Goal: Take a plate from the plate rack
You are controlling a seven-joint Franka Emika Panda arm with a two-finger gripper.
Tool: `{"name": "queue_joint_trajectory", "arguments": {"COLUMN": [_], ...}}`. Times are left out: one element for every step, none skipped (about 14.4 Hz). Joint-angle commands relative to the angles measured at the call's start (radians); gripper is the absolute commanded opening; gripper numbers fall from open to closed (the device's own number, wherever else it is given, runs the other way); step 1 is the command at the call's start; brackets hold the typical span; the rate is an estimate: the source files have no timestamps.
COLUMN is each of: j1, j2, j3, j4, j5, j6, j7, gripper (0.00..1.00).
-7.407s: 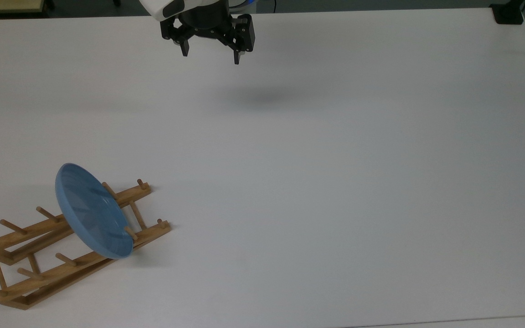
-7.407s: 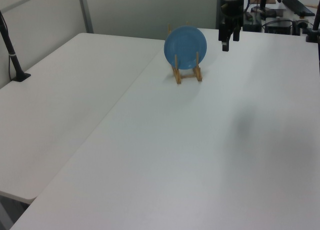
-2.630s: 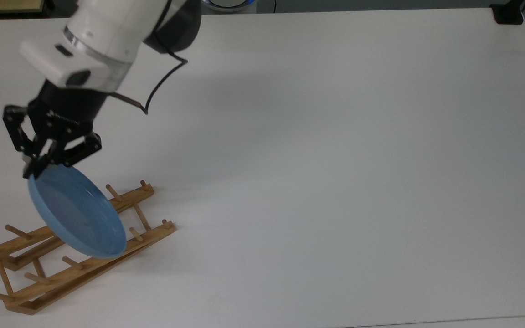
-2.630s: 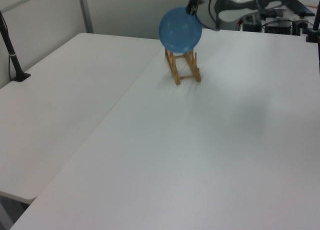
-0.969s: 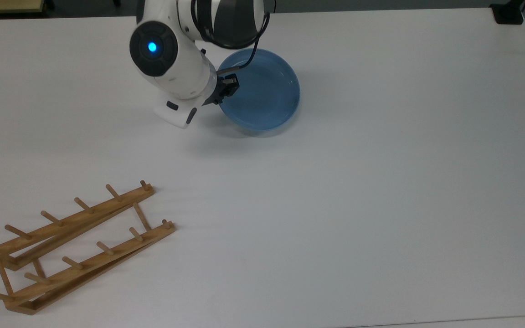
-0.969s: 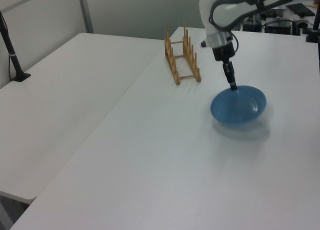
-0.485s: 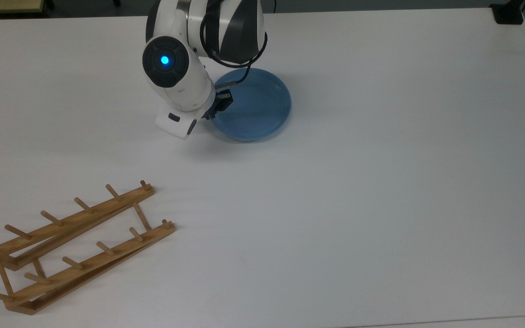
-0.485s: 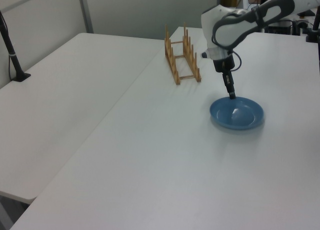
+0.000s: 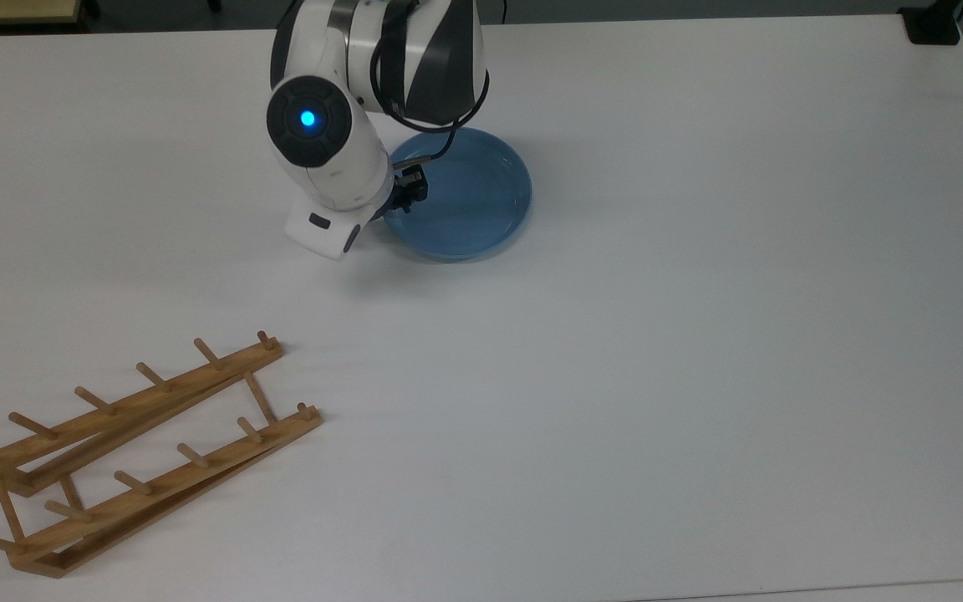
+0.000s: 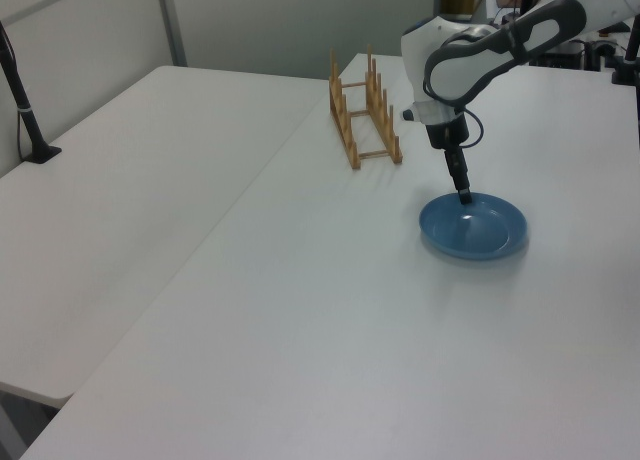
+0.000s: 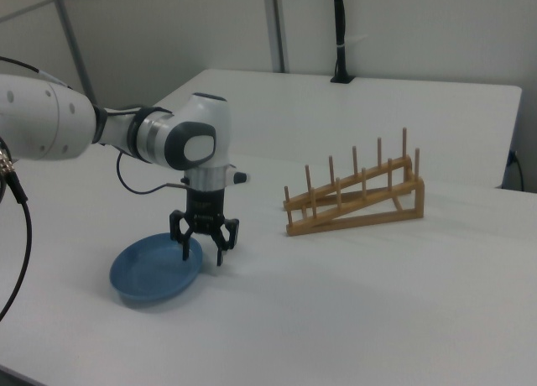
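Wooden pegged plate rack (image 9: 135, 447) sits empty at lower left of the top view. Further right, upper centre, the round matte blue plate (image 9: 469, 196) lies flat on the white table (image 9: 699, 334). My black two-finger gripper (image 11: 202, 246) straddles its rim, fingers spread, released. I'd lift straight up, clear of the rim.
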Motion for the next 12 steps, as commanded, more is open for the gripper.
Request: {"name": "queue_joint_trajectory", "arguments": {"j1": [0.025, 0.026, 0.028, 0.026, 0.026, 0.02, 0.014, -0.001, -0.028, -0.049, -0.056, -0.059], "j2": [-0.075, -0.107, -0.142, -0.179, -0.227, -0.264, -0.316, -0.354, -0.377, -0.394, -0.397, -0.397], "j3": [-0.009, -0.003, 0.002, 0.003, 0.008, 0.011, 0.015, 0.052, 0.075, 0.098, 0.106, 0.106], "j4": [0.05, 0.069, 0.069, 0.066, 0.069, 0.069, 0.067, 0.067, 0.066, 0.061, 0.061, 0.061], "j5": [-0.021, -0.055, -0.091, -0.124, -0.151, -0.174, -0.202, -0.23, -0.234, -0.235, -0.235, -0.236], "j6": [-0.012, -0.021, -0.023, -0.03, -0.055, -0.073, -0.123, -0.18, -0.203, -0.211, -0.211, -0.205], "j7": [0.179, 0.236, 0.273, 0.308, 0.363, 0.397, 0.426, 0.433, 0.434, 0.439, 0.453, 0.465], "gripper": [1.0, 1.0, 1.0, 1.0, 1.0, 1.0, 1.0, 1.0, 1.0, 1.0, 1.0, 1.0]}}
